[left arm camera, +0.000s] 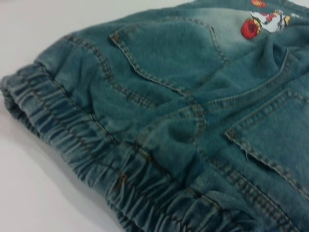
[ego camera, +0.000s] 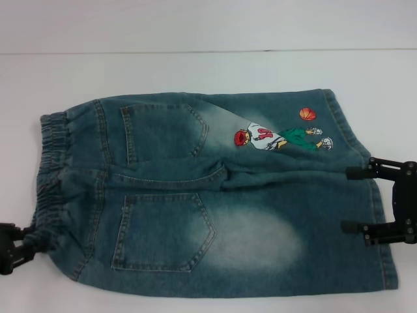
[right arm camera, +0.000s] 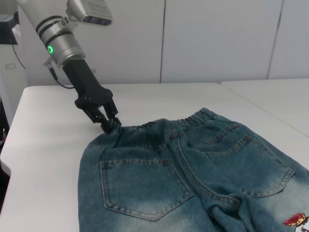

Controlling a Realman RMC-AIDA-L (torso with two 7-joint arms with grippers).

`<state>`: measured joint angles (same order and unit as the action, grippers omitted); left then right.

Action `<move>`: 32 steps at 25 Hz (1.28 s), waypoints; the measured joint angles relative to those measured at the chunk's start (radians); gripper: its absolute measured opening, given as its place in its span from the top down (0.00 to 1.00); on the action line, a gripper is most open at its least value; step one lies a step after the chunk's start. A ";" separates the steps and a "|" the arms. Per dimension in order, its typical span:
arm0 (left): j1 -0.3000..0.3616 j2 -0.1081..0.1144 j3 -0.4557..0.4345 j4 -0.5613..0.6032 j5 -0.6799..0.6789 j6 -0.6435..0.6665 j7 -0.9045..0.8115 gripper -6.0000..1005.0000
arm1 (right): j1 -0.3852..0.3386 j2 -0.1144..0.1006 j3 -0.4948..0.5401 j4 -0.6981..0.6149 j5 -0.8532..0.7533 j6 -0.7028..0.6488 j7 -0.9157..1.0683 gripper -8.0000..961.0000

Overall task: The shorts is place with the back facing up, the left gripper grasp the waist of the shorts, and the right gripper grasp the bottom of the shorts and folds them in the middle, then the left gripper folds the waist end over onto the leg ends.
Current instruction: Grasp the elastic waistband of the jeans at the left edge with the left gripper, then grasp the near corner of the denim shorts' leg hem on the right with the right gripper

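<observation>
Blue denim shorts [ego camera: 215, 195] lie flat on the white table with both back pockets up, the elastic waist [ego camera: 52, 169] to the left and the leg ends [ego camera: 374, 195] to the right. An embroidered basketball player [ego camera: 280, 138] shows on the far leg. My left gripper [ego camera: 32, 236] sits at the near corner of the waist. The right wrist view shows that left gripper [right arm camera: 111, 123] closing on the bunched waistband [right arm camera: 159, 126]. My right gripper [ego camera: 346, 199] stands open at the near leg's hem, one finger [ego camera: 357, 172] over the cloth and the other finger [ego camera: 355, 227] lower down.
The white table [ego camera: 208, 72] extends beyond the shorts on the far side and to the left. A white wall [right arm camera: 217, 38] stands behind the table, and a second white surface [right arm camera: 280, 94] lies beside it.
</observation>
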<state>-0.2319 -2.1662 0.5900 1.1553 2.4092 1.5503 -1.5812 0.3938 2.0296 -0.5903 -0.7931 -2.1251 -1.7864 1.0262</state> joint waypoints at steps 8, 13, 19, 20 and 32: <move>-0.008 -0.002 -0.010 -0.004 -0.021 -0.006 -0.010 0.82 | -0.014 0.013 -0.010 -0.123 -0.076 -0.017 0.142 0.03; -0.003 -0.003 -0.011 -0.012 -0.048 -0.018 -0.008 0.87 | 0.021 0.019 -0.020 -0.297 -0.251 -0.093 0.332 0.03; 0.002 0.000 -0.010 -0.015 -0.073 -0.017 -0.001 0.89 | 0.123 0.019 -0.093 -0.430 -0.516 -0.200 0.533 0.03; 0.002 0.000 -0.010 -0.015 -0.074 -0.017 -0.001 0.89 | 0.142 0.021 -0.124 -0.436 -0.564 -0.199 0.569 0.03; 0.005 -0.003 -0.010 -0.023 -0.088 -0.021 0.000 0.90 | 0.227 0.059 -0.428 -0.430 -0.769 -0.201 0.799 0.03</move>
<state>-0.2264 -2.1690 0.5798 1.1328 2.3217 1.5296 -1.5815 0.6207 2.0890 -1.0183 -1.2227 -2.8945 -1.9874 1.8248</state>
